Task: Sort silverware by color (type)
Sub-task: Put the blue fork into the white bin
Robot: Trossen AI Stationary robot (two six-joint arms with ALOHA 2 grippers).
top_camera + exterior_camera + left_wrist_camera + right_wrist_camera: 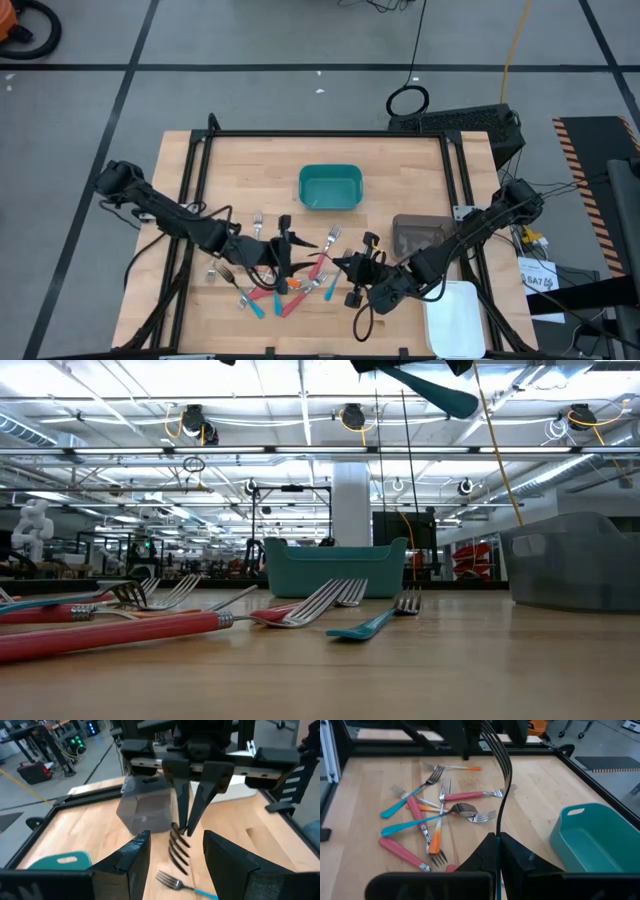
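Several forks with red, orange and teal handles lie in a loose, partly crossing pile (285,288) (435,820) on the wooden table, near its front edge. Just right of the pile and above it, my right gripper (347,266) (184,827) is shut on a teal-handled fork (501,800). Its tines (179,851) stick out toward my left gripper (285,246), which stands open, level with them. In the left wrist view the tines show in the gap between my left fingers (131,862), farther off and not touching them. The teal handle (440,396) hangs high in the low view. My right gripper pinches the front end of the fork's handle between its two fingers, just behind the thin neck. The fingers come from the table's right and slant slightly down, and the fork runs roughly along them. The fork is lifted clear of the table, its tines beyond the fingertips and its handle trailing back under the gripper.
A teal bin (330,187) (590,840) stands at the table's far middle. A grey bin (415,232) (145,810) sits to the right, and a white tray (455,315) lies at the front right corner. Black frame rails (320,134) border the table.
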